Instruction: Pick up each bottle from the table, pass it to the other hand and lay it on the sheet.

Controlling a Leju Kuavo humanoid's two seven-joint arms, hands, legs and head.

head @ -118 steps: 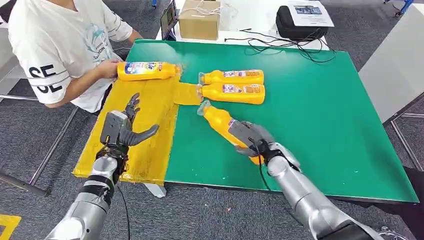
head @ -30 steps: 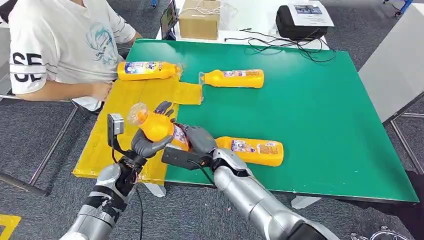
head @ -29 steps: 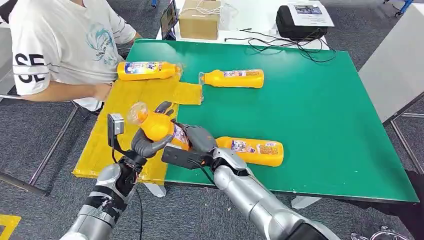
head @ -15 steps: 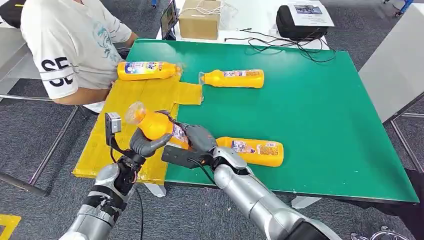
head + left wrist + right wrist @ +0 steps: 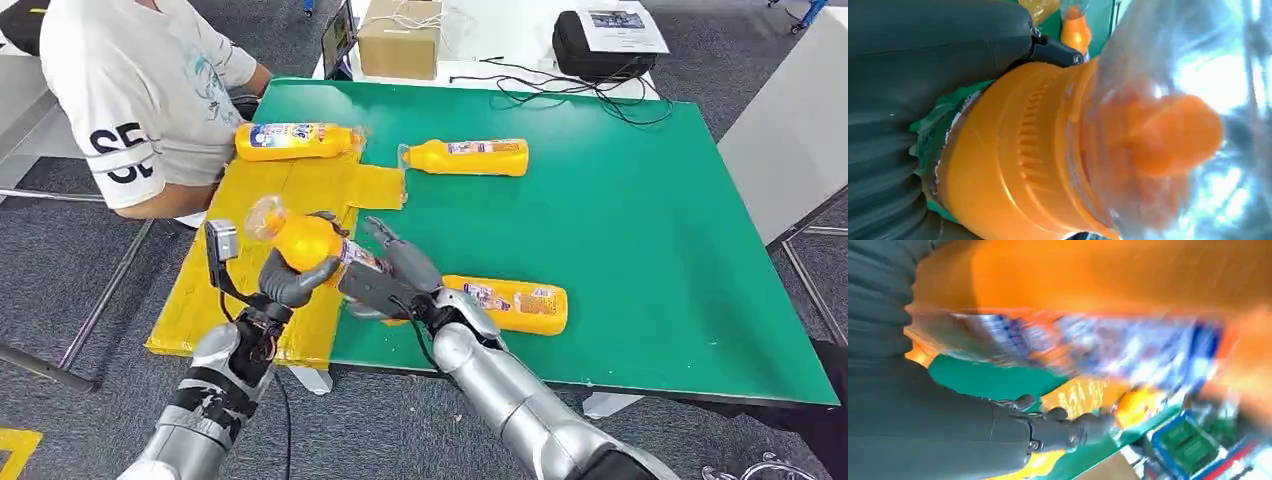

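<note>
My left hand (image 5: 285, 280) grips an orange bottle (image 5: 305, 240) by its shoulder and holds it above the near edge of the yellow sheet (image 5: 290, 190), clear cap pointing left. The left wrist view shows that bottle (image 5: 1048, 150) close up against my left hand (image 5: 908, 100). My right hand (image 5: 395, 275) is beside the bottle's labelled body with its fingers spread off it. In the right wrist view the bottle (image 5: 1098, 280) is blurred, and my right hand (image 5: 948, 430) stretches out away from it. One bottle (image 5: 295, 141) lies on the sheet's far end. Two others (image 5: 470, 157) (image 5: 515, 303) lie on the green table (image 5: 620, 220).
A person (image 5: 140, 90) in a white shirt sits at the table's left, close to the sheet's far end. Behind the table stand a cardboard box (image 5: 400, 38) and a black bag (image 5: 600, 45), with cables (image 5: 560, 85) trailing onto the green top.
My right hand's fingers have come off the bottle and spread. The left hand keeps hold of it and has carried it slightly left. The person has shifted in the seat.
</note>
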